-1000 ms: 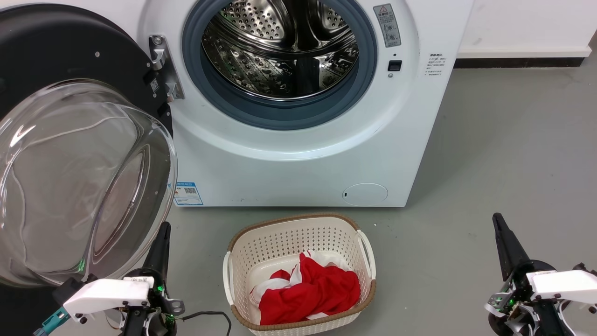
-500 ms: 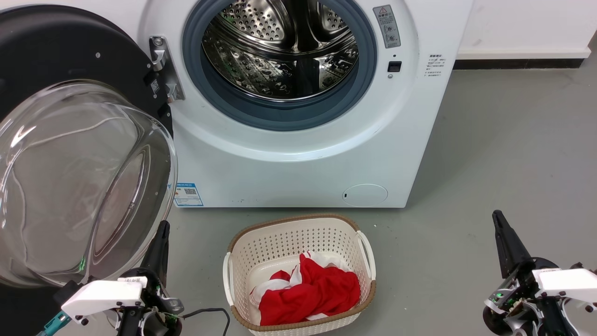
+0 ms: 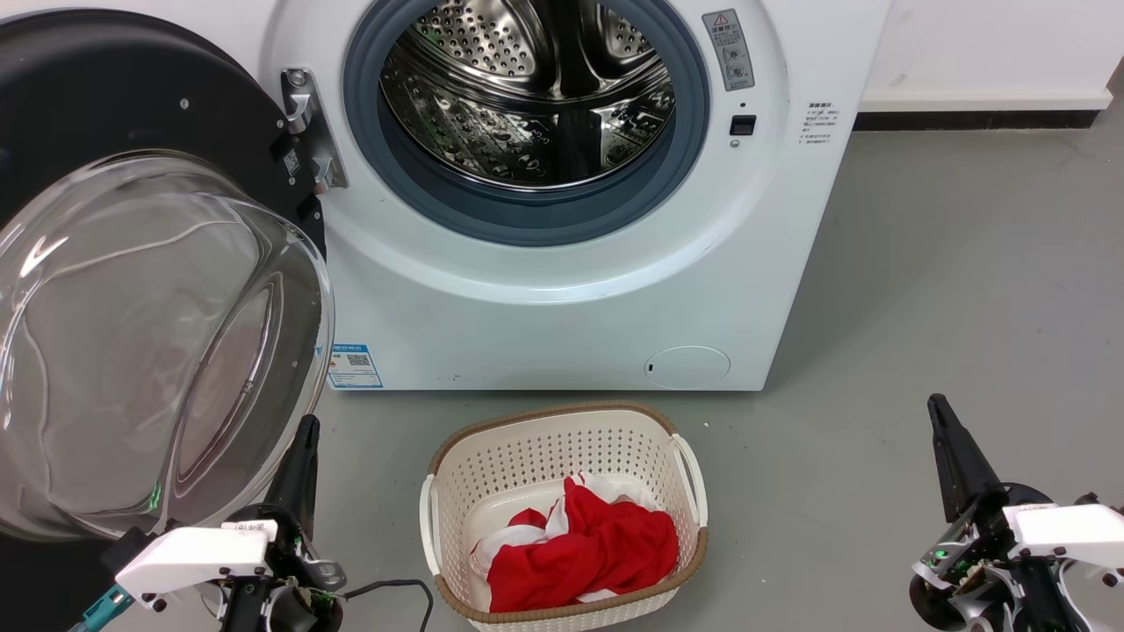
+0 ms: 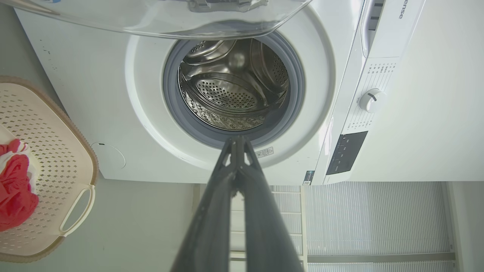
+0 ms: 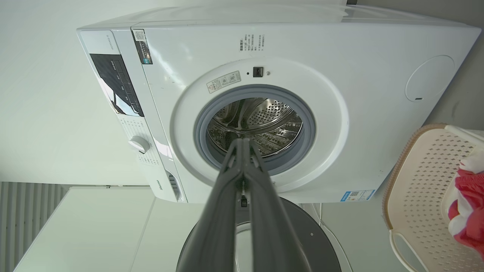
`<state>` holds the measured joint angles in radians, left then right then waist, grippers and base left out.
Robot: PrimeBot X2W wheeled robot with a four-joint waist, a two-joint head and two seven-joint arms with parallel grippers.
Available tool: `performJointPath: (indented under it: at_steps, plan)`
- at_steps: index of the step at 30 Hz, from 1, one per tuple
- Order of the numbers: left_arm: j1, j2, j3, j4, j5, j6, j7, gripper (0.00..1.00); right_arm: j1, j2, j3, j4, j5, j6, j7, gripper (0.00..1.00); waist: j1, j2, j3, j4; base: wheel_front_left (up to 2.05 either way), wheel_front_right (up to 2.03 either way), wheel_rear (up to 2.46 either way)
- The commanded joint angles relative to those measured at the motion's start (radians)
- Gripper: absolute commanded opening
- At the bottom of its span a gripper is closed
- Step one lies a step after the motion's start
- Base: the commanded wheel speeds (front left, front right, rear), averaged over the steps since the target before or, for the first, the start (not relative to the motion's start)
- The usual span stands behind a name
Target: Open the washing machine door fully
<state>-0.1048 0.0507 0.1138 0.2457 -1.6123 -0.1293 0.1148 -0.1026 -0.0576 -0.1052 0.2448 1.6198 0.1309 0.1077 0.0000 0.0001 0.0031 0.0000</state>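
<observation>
A cream perforated basket point(image 3: 527, 452) with a brown woven rim stands on the grey floor point(image 3: 922, 290). Red and white cloth point(image 3: 588, 549) lies crumpled in it, toward its near side. A white handle point(image 3: 696, 478) shows on each side. A dark skirting point(image 3: 975, 118) runs beneath the white wall point(image 3: 992, 44) behind. The left wrist view shows a grey slatted panel point(image 4: 378, 219).

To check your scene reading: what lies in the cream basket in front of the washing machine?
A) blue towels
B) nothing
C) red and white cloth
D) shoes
C: the head view shows red and white cloth heaped inside the basket.
</observation>
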Motion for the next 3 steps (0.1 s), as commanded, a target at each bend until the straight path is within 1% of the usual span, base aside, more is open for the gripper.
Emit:
performJointPath:
  at_steps: [1,3]
  plan:
    - [-0.007,-0.001,0.003,0.001,-0.001,-0.004,0.003,0.00,-0.010,0.002,-0.002,0.001,-0.001,0.000,0.002,0.00,0.0000,-0.0001,0.000,0.000,0.00,0.00,0.00]
    - [-0.007,-0.001,0.003,0.001,-0.001,-0.004,0.003,0.00,-0.010,0.002,-0.002,0.001,-0.001,0.000,0.003,0.00,0.0000,-0.0001,0.000,0.000,0.00,0.00,0.00]
